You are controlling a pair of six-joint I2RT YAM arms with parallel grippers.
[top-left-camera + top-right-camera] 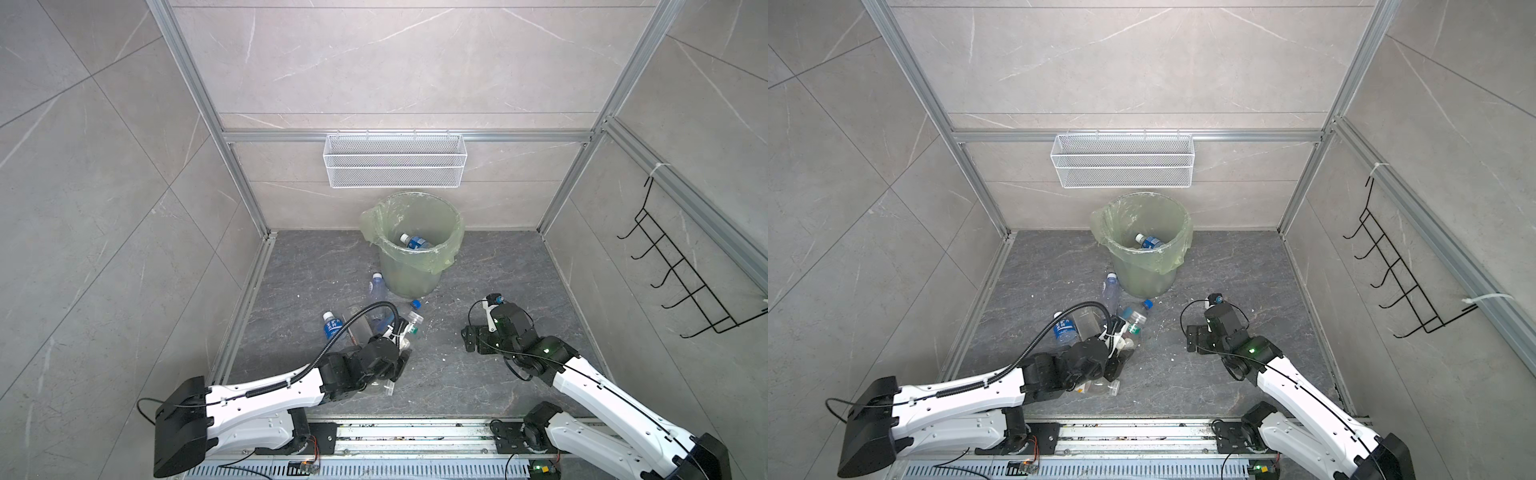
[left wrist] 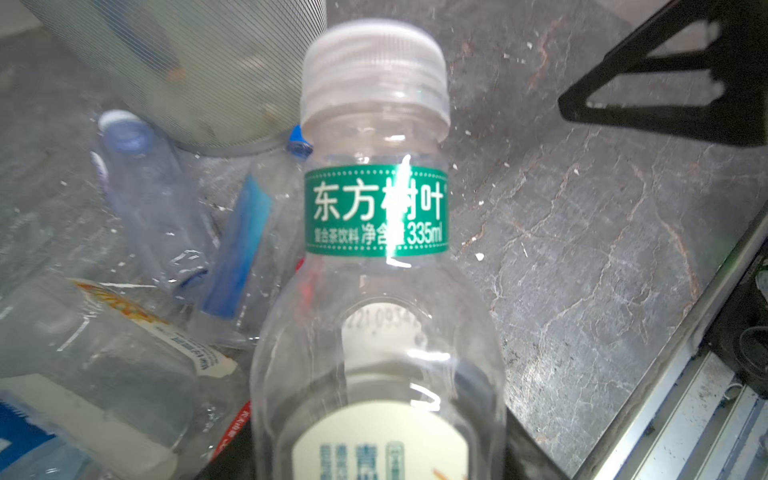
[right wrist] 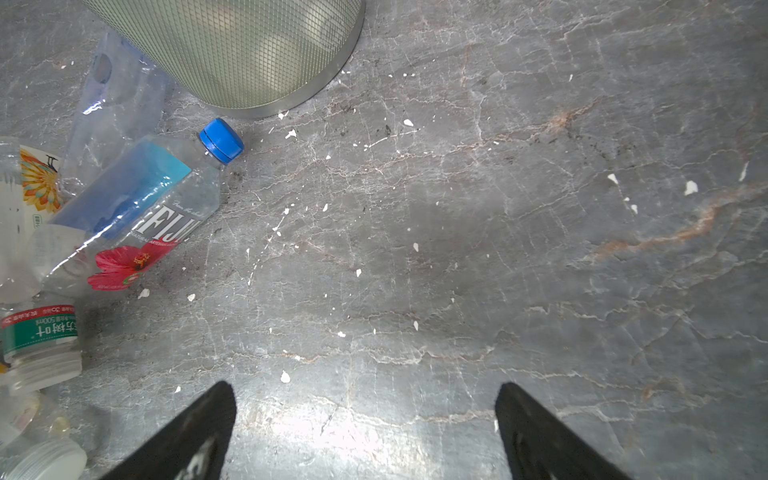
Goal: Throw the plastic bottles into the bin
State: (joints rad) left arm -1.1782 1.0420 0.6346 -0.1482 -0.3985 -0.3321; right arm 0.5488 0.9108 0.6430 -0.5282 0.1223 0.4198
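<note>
Pinching the green-label bottle (image 2: 376, 208) in the left gripper (image 1: 401, 337), lift clear of the heap (image 1: 376, 303), carry toward twelve o'clock over the bin (image 1: 409, 274), release; right gripper (image 3: 365, 395) spread, empty.

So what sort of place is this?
Probably a mock bathroom corner built as a robot test cell: tile-look wall panels in bare aluminium framing, a wire mesh basket and hook rack hung up, robot arms mounted in front.
</note>
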